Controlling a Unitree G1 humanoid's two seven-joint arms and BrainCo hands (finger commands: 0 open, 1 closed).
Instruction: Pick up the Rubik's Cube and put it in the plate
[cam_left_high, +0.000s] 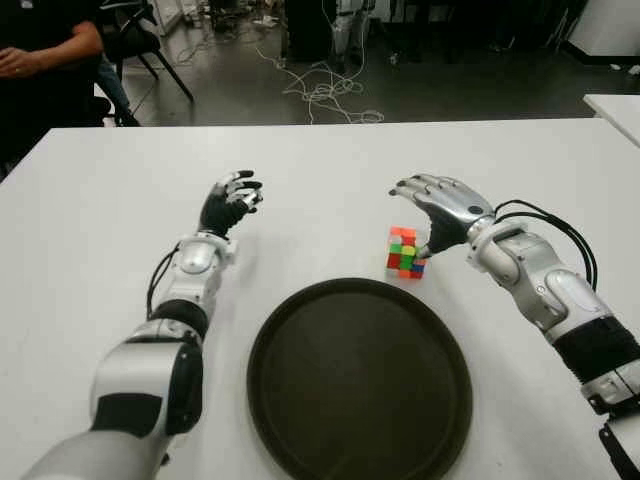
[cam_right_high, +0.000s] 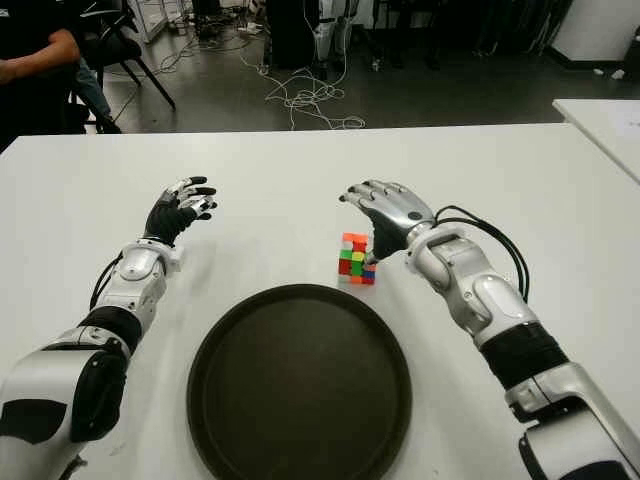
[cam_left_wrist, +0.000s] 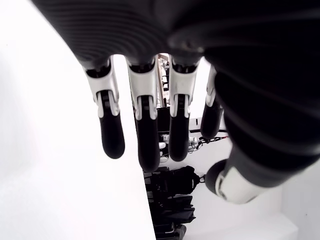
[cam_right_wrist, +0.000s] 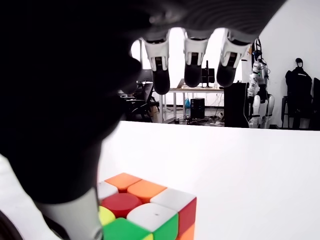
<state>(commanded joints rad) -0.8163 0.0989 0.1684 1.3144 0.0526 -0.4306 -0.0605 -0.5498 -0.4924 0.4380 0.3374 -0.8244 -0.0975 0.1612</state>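
One cube (cam_left_high: 405, 252) and one dark round plate (cam_left_high: 360, 380) sit on a white table (cam_left_high: 110, 200) in the eye views. The cube stands just beyond the plate's far rim, outside it. The right hand (cam_left_high: 440, 212) arches over the cube's right side, fingers spread, thumb tip beside its lower edge. The left hand (cam_left_high: 228, 204) shows well left of the cube, fingers loosely apart, holding nothing. A seated person (cam_left_high: 45, 60) and floor cables (cam_left_high: 320, 90) lie beyond the table.

Left wrist view: four fingers (cam_left_wrist: 112, 135) hang apart, empty.

Right wrist view: three fingertips (cam_right_wrist: 192, 75) extend above the cube (cam_right_wrist: 145, 210), not closed on it.
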